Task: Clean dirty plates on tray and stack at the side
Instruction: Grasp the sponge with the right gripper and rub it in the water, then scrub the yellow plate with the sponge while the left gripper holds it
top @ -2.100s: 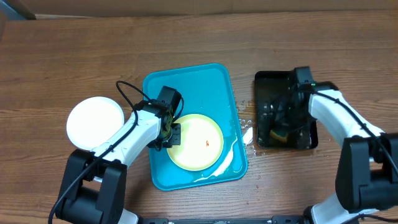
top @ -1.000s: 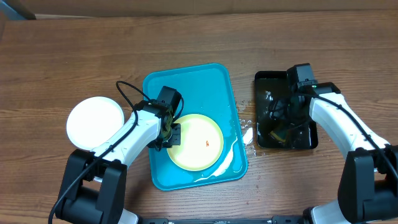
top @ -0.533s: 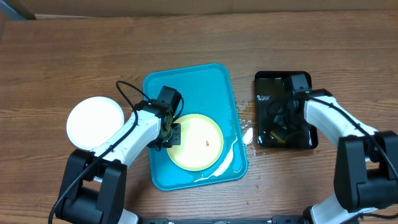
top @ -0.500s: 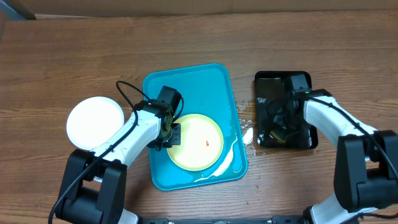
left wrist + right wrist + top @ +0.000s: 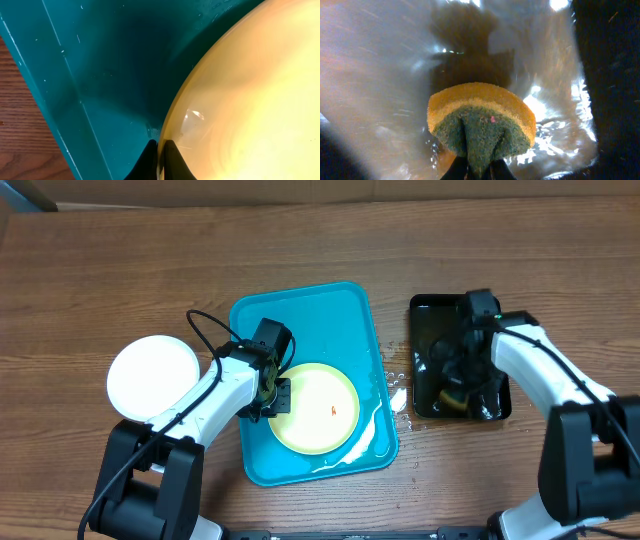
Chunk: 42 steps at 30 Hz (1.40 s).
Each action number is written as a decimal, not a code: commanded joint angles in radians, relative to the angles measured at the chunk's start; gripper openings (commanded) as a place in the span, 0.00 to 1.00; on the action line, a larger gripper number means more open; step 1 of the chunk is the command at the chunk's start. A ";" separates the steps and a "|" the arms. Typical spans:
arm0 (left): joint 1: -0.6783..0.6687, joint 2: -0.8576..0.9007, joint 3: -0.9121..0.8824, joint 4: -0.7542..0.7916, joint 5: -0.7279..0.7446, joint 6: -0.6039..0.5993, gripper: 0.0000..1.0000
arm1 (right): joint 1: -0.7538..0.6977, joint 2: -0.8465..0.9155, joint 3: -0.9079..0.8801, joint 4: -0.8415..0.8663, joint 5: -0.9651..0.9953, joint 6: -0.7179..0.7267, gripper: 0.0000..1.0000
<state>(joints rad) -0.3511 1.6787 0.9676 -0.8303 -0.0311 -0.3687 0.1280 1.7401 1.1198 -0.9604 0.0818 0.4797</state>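
A pale lime-green plate [image 5: 315, 408] with a small orange-red speck lies in the near part of the turquoise tray [image 5: 300, 315]. Only the tray shows beneath it. My left gripper [image 5: 271, 396] is shut on the green plate's left rim; the left wrist view shows the fingertips [image 5: 160, 161] pinching the rim of the plate [image 5: 250, 110] over the tray floor [image 5: 100, 75]. A white plate [image 5: 153, 373] lies on the table left of the tray. My right gripper [image 5: 458, 385] is shut on a yellow and green sponge [image 5: 480, 122] inside the black tray [image 5: 430, 310].
The black tray [image 5: 605, 60] holds shallow water that glints in the right wrist view. Water drops and white foam [image 5: 397, 395] lie on the table between the two trays. Bare wooden table surrounds both trays.
My right arm shifted back and forth over the black tray with the sponge. The left arm and the green plate stayed where they were.
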 commanded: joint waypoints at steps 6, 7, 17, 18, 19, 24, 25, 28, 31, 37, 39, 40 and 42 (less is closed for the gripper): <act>0.005 0.010 -0.010 0.009 -0.019 -0.013 0.04 | 0.094 -0.225 0.080 0.018 -0.340 -0.138 0.04; 0.005 0.010 -0.010 0.012 -0.018 -0.013 0.04 | 0.118 -0.226 0.080 0.022 -0.360 -0.134 0.04; 0.005 0.010 -0.010 0.056 0.005 -0.013 0.04 | 0.518 -0.117 0.029 0.250 -0.289 0.169 0.04; 0.005 0.010 -0.010 0.057 0.005 -0.013 0.04 | 0.547 -0.097 0.023 0.270 -0.264 0.202 0.04; 0.005 0.010 -0.010 0.059 0.005 -0.013 0.04 | 0.572 -0.077 0.016 0.290 -0.251 0.226 0.04; 0.005 0.010 -0.010 0.069 0.005 -0.013 0.04 | 0.686 0.059 0.001 0.423 -0.247 0.280 0.04; 0.005 0.010 -0.010 0.071 0.005 -0.013 0.04 | 0.703 0.088 0.001 0.453 -0.243 0.280 0.04; 0.005 0.010 -0.010 0.069 0.005 -0.013 0.04 | 0.732 0.161 0.001 0.509 -0.219 0.284 0.04; 0.005 0.010 -0.010 0.056 -0.003 -0.013 0.04 | 0.718 0.207 0.001 0.483 -0.187 0.360 0.04; 0.005 0.010 -0.010 0.050 -0.033 -0.013 0.04 | 0.597 0.209 0.001 0.422 -0.187 0.363 0.04; 0.005 0.010 -0.010 0.050 -0.032 -0.013 0.04 | 0.565 0.209 0.001 0.403 -0.185 0.362 0.04; 0.005 0.010 -0.010 0.050 -0.032 -0.013 0.04 | 0.551 0.209 0.001 0.391 -0.178 0.362 0.04; 0.005 0.010 -0.010 0.050 -0.033 -0.013 0.04 | 0.525 0.209 0.001 0.354 -0.143 0.362 0.04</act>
<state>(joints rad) -0.3492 1.6833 0.9657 -0.7700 -0.0322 -0.3683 0.7052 1.9076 1.1423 -0.5442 -0.1680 0.8291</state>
